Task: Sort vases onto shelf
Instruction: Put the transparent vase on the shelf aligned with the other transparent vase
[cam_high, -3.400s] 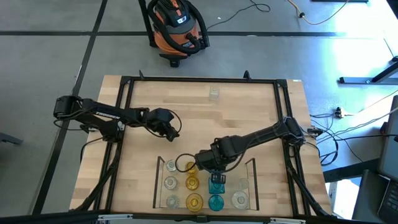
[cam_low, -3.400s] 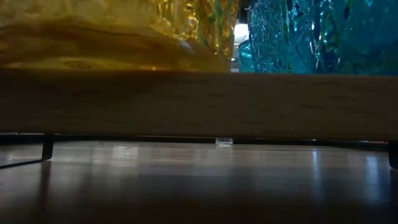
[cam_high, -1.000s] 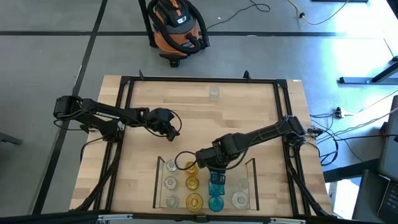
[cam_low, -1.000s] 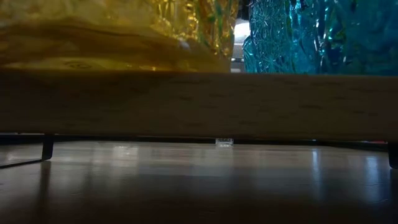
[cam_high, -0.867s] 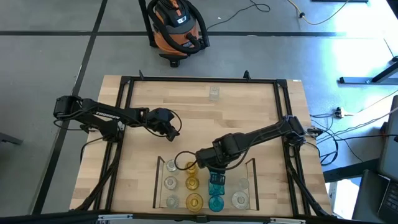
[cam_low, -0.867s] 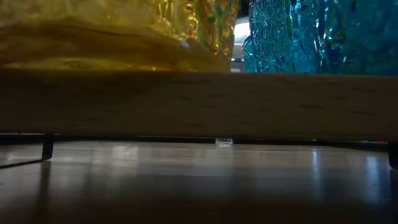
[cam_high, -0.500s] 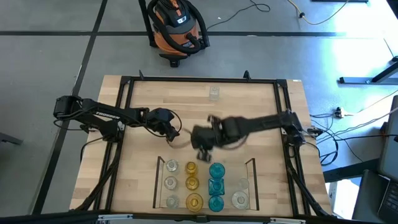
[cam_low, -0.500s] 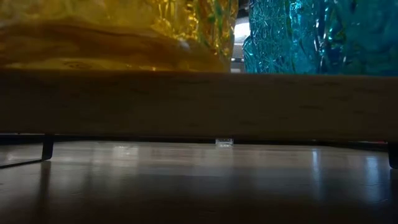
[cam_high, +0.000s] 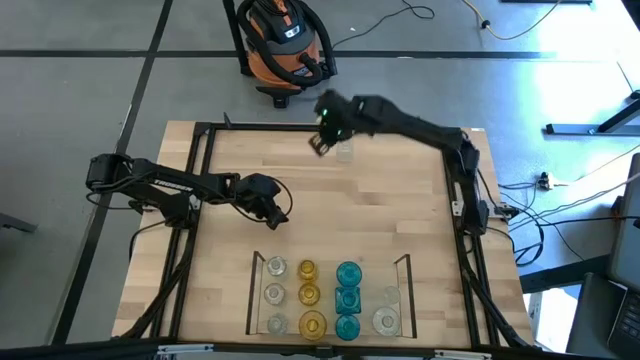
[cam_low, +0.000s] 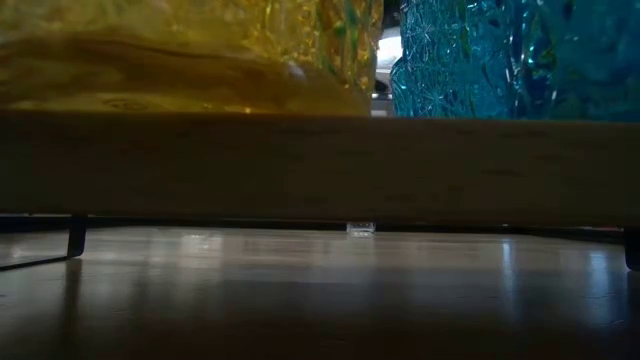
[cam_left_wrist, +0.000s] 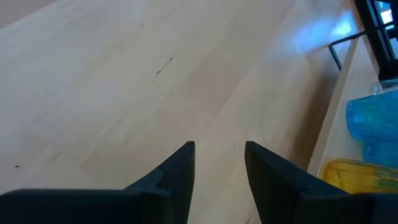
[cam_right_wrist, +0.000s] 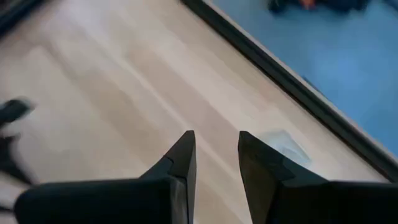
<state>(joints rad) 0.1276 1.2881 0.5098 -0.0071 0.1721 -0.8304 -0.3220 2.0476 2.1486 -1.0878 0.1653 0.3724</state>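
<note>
The shelf (cam_high: 254, 290) lies at the table's near middle, bounded by a thin dark rail. Clear vases (cam_high: 274, 294), amber vases (cam_high: 308, 296), teal vases (cam_high: 347, 298) and two more clear ones (cam_high: 386, 320) stand on it in columns. One clear vase (cam_high: 345, 151) stands alone near the far edge; it also shows in the right wrist view (cam_right_wrist: 283, 143). My right gripper (cam_high: 322, 140) (cam_right_wrist: 216, 149) is open and empty, just left of that vase. My left gripper (cam_high: 277, 207) (cam_left_wrist: 219, 158) is open and empty over bare wood, beyond the shelf's far left corner.
The large black frame (cam_high: 320, 128) runs around the tabletop. In the low view an amber vase (cam_low: 190, 50) and a teal vase (cam_low: 500, 50) stand close on the shelf board (cam_low: 320, 165). An orange shop vacuum (cam_high: 280, 45) stands on the floor beyond the table.
My right gripper has left the shelf, where a teal vase now stands at the far end of the teal column. It has swung quickly across the table toward the far edge and now hovers beside the lone clear vase. My left arm has kept still.
</note>
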